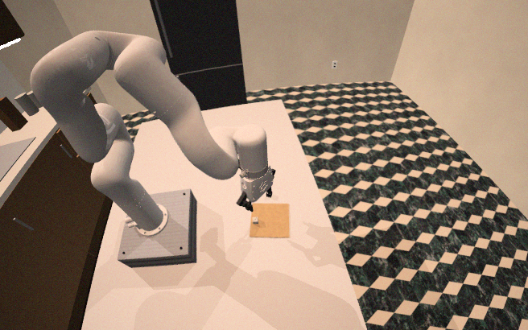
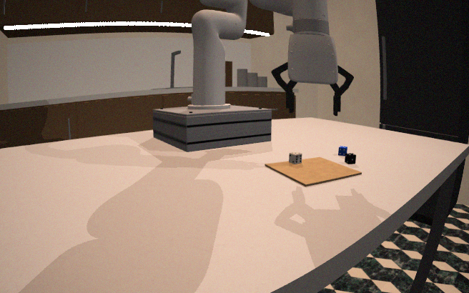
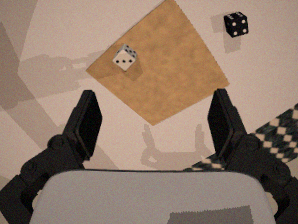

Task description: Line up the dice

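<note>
The orange mat (image 1: 278,225) (image 2: 311,176) (image 3: 175,65) lies flat on the table. A white die (image 1: 255,220) (image 2: 295,158) (image 3: 125,58) rests on it near the edge toward the base; its large bright face in the wrist view shows three pips. A black die (image 2: 350,159) (image 3: 236,25) is on the table beside the mat, with four pips on its larger visible face in the wrist view. A blue die (image 2: 342,151) is on the table near the black one; its top number is unclear. My gripper (image 1: 259,202) (image 2: 313,112) (image 3: 154,103) is open and empty, well above the table. The top view shows neither the black nor the blue die.
The robot's base stands on a grey block (image 1: 181,225) (image 2: 229,123) on the white table (image 1: 249,298) (image 2: 161,250). The table's edge (image 2: 393,214) lies beyond the mat, with patterned floor (image 1: 402,201) past it. Shadows of the arm fall across the table.
</note>
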Available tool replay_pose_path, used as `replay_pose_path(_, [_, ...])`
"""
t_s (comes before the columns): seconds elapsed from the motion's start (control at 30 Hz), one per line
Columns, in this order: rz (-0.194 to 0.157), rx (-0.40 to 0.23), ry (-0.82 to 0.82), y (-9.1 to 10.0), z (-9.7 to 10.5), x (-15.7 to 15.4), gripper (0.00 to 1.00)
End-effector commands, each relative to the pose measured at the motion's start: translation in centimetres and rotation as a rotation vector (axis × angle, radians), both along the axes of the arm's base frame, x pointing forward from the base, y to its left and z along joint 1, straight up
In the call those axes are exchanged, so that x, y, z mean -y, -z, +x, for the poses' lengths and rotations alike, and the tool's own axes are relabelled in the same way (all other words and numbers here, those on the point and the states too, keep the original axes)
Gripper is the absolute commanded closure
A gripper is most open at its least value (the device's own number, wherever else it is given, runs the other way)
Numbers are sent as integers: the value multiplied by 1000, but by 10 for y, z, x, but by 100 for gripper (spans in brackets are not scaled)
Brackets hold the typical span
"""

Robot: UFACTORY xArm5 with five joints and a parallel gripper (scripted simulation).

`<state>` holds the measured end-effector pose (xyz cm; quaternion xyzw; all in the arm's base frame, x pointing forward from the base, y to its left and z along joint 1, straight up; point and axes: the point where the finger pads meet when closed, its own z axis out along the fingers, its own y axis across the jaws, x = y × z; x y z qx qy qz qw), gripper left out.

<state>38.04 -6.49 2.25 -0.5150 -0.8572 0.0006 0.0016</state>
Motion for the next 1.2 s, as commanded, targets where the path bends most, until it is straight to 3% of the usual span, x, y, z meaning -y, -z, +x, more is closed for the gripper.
replay_pose_path(0.0, [0, 2, -148, 0, 6, -4, 0])
replay_pose_path(1.17, [3, 1, -1278, 8, 44, -44, 0])
